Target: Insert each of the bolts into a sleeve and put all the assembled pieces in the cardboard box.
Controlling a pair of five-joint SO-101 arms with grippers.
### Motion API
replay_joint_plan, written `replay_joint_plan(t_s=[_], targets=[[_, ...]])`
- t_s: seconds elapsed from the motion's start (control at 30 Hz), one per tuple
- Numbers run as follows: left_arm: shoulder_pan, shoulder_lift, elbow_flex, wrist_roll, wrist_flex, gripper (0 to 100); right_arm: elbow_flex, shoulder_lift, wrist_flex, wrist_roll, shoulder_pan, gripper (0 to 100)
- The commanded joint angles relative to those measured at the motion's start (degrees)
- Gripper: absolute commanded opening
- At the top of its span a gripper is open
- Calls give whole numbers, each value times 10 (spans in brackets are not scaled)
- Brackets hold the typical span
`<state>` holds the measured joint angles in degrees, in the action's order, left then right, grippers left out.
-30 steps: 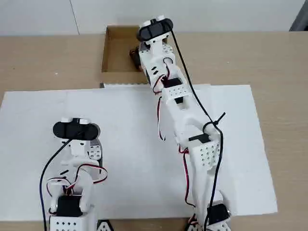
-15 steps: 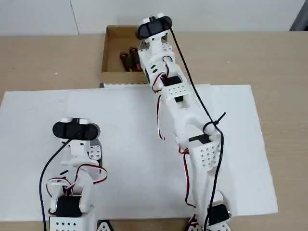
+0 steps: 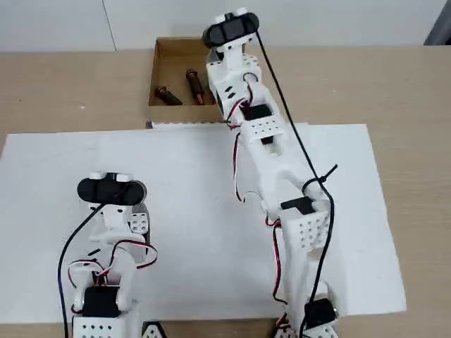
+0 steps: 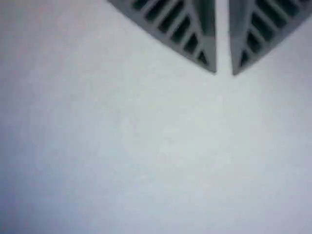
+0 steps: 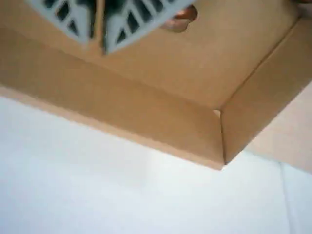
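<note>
The cardboard box (image 3: 174, 58) stands at the table's far edge. Two dark brown assembled pieces lie in it, one (image 3: 168, 95) near the front wall and one (image 3: 194, 83) beside my right arm (image 3: 243, 105), which stretches over the box's right side. In the right wrist view my right gripper (image 5: 97, 48) hangs shut and empty over the box's floor, with a brown piece (image 5: 180, 18) beyond it and the box's wall (image 5: 146, 122) and corner below. My left gripper (image 4: 223, 73) is shut with nothing in it, just above the white sheet (image 4: 146, 146).
A large white paper sheet (image 3: 190, 211) covers the wooden table (image 3: 63, 91) in front of the box. My left arm (image 3: 111, 193) is folded back at the near left of the sheet.
The right arm has shifted slightly to the right over the box. A second piece has come into sight in the box, and one has rolled left. The left arm has not moved.
</note>
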<state>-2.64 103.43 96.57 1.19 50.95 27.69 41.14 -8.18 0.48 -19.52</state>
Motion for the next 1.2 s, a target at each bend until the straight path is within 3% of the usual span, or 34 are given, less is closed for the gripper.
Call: replay_joint_plan(t_s=[0.0,0.43,0.8,1.17], targets=[[1,6,-3,3,4,6,32,-88,-59,4,7,2],[1,6,-3,3,4,6,32,-295,-347,4,27,2],[1,6,-3,3,4,6,31,-454,-625,4,92,2],[1,6,-3,3,4,6,31,-556,-789,3,144,2]])
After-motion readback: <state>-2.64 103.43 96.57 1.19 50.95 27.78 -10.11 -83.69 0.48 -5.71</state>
